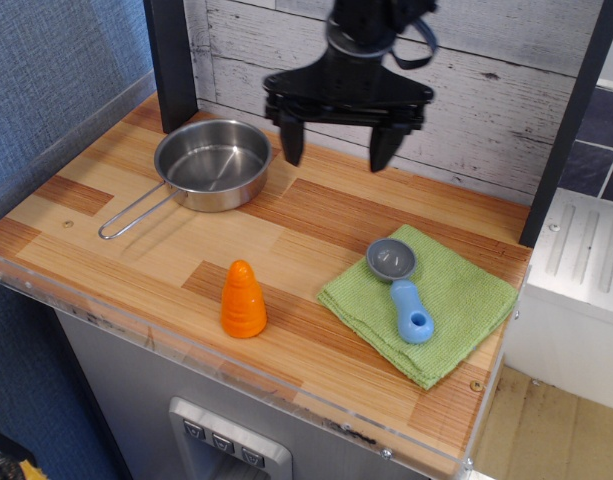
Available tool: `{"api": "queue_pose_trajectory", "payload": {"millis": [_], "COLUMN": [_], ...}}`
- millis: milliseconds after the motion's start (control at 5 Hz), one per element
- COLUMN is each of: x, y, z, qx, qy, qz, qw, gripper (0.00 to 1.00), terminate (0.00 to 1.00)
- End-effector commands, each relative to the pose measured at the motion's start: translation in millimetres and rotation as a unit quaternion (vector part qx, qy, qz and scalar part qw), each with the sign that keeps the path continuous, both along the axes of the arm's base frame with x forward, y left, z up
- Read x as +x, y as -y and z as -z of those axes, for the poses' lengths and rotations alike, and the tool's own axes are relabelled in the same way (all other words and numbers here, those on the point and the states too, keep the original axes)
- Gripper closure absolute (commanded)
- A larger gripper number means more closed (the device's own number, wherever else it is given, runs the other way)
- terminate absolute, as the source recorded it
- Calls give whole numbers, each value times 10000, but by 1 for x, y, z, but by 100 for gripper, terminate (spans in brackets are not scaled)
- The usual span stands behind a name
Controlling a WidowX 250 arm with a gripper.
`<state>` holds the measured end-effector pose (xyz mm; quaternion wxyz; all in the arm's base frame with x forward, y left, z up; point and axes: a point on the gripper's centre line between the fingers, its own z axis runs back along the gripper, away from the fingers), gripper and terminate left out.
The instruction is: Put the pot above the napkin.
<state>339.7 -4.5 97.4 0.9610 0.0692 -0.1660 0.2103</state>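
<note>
The pot point(212, 163), a shallow shiny steel pan, sits at the back left of the wooden table, its thin wire handle point(136, 212) pointing to the front left. The napkin point(422, 301), a light-green square cloth, lies at the front right. My gripper point(337, 154) hangs open and empty above the table's back middle, just right of the pot and apart from it. Its two dark fingers point(292, 141) point down.
A grey-and-blue plastic scoop point(400, 282) lies on the napkin. An orange cone point(243, 299) stands near the front edge. A dark post point(172, 62) rises behind the pot, another post point(566, 130) at the right. A plank wall backs the table point(136, 270).
</note>
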Motion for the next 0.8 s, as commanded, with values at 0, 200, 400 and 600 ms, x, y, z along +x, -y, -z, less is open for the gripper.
{"api": "queue_pose_trajectory", "payload": {"millis": [0, 200, 400, 600], "x": [8, 11, 15, 18], "y": [-48, -70, -80, -79], "z": [-11, 0, 14, 26], "qx": [138, 268, 360, 413], "qy": [227, 141, -7, -51], "qz": [241, 264, 343, 459], "qw": [9994, 9992, 9988, 9981], "gripper": [0, 0, 0, 0], "terminate": [0, 0, 0, 0]}}
